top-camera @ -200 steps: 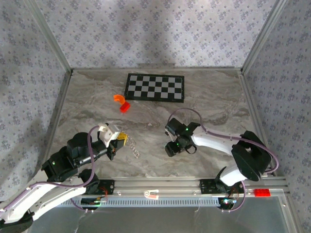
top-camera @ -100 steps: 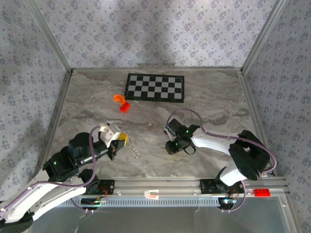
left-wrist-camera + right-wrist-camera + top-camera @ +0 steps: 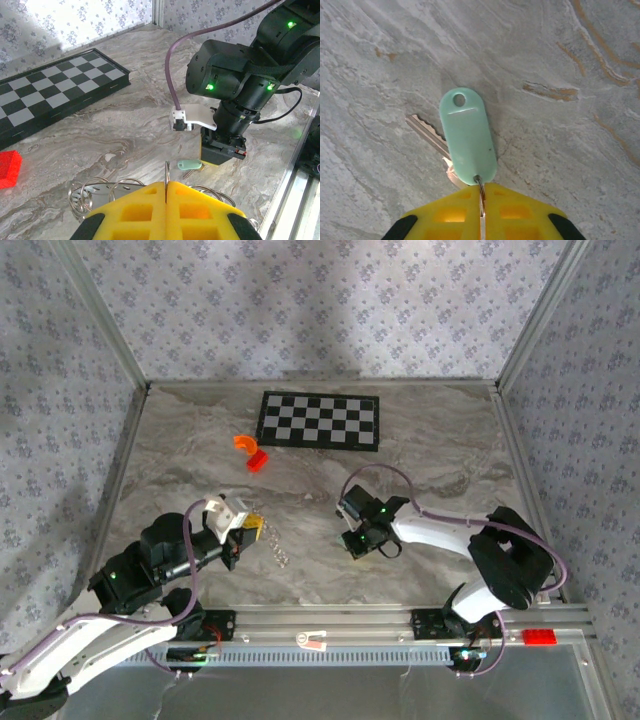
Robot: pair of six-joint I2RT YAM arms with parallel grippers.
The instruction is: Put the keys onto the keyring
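Observation:
The keys are a pale teal tag lying flat on the marble with a silver key blade sticking out from under it. My right gripper is shut on the small wire ring at the tag's near end. The left wrist view has the teal tag on the table under the right gripper. My left gripper is shut on one upright ring of the keyring, whose silvery loops spread to both sides of the yellow pads. From above, the keyring's chain trails from the left gripper, a hand's width left of the right gripper.
A black-and-white checkerboard lies at the back of the table. An orange curved piece and a red piece sit in front of its left end. Metal frame rails and patterned walls bound the table. A red block rests past the near rail.
The right gripper's jaws have closed from open onto the ring of the keys' tag. The left arm stayed still and still grips the keyring.

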